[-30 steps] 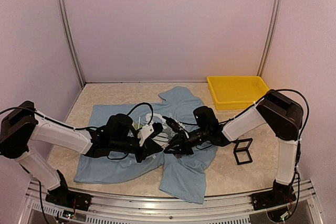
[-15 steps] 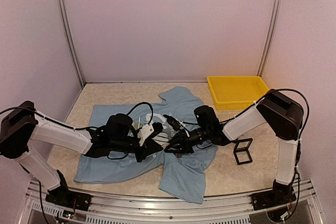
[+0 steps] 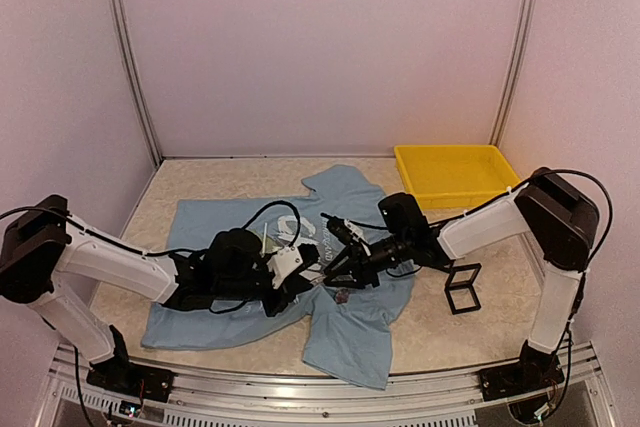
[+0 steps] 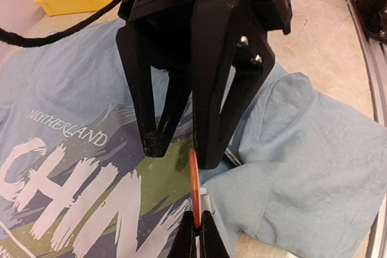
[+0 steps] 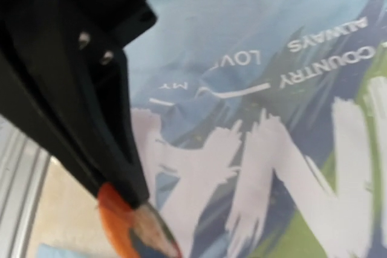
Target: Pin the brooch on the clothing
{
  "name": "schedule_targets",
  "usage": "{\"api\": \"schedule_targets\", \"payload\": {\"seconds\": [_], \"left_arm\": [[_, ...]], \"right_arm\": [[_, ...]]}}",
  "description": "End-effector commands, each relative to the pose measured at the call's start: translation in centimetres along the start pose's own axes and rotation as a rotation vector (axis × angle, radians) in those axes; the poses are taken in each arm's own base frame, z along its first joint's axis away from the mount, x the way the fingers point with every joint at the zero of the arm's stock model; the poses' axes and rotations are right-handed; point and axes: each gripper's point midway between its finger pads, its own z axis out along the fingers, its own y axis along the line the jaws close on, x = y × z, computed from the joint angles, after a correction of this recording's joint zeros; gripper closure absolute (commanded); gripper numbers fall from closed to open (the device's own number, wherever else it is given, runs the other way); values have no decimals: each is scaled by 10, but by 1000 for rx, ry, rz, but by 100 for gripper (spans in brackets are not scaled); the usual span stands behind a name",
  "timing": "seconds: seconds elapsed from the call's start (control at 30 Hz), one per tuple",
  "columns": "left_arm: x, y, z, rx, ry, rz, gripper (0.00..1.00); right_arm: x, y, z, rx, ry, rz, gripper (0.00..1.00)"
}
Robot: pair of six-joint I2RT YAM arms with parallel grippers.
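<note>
Left wrist, right pincer [image 4: 178, 152] looming over brooch [image 4: 193, 176], T-shirt [image 4: 302, 149] below, yellow tray [image 4: 60, 4] behind

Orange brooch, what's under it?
Under the brooch is the T-shirt, its printed green part. The left gripper pinches the brooch's bottom edge, hiding whether it touches the cloth.

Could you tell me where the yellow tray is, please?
Top view: the yellow tray sits at the far right, just beyond the right arm and T-shirt.
</note>
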Motion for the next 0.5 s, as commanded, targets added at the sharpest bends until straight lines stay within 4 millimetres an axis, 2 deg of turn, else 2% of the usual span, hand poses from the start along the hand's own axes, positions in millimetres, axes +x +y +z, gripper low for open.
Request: {"api": "schedule_targets", "payload": {"seconds": [0.0, 0.1, 0.23, 0.33, 0.47], "left_arm": [[20, 0, 5, -181, 108, 198, 99], [26, -5, 6, -266, 172, 297, 91], [28, -12, -1, -300, 223, 339, 64], [27, -27, -7, -273, 253, 363, 46], [17, -48, -12, -270, 257, 377, 38]], "right_arm": [[-3, -9, -22, 149, 44, -67, 64], [-3, -20, -32, 260, 61, -46, 63], [-7, -38, -52, 443, 45, -21, 62], [-3, -47, -67, 553, 51, 17, 61], [8, -57, -86, 687, 67, 149, 63]]}}
